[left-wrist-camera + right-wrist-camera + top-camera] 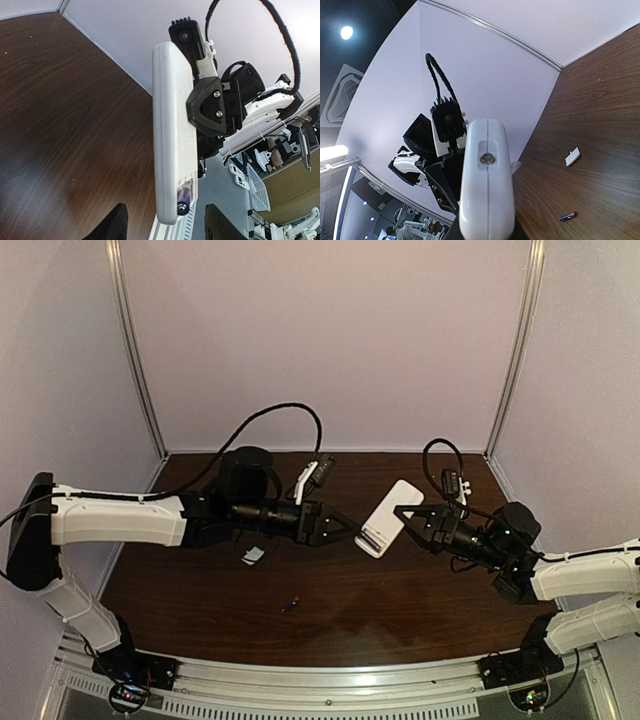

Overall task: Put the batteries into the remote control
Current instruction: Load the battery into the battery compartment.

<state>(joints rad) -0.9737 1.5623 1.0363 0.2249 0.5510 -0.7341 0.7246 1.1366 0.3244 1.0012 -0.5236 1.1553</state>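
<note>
right gripper (412, 517): clamped on remote control (388, 518), held above table (400, 620) at frame centre | left gripper (345, 525): fingers spread, at remote's lower-left end | one battery (184, 199): seated in remote's lower end | other battery (289, 604): lying on table, lower centre | small white piece (253, 555): on table, left of centre

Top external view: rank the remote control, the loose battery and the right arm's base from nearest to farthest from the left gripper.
1. remote control, at the left gripper tips.
2. loose battery, on the table toward the front.
3. right arm's base, front right corner.
</note>
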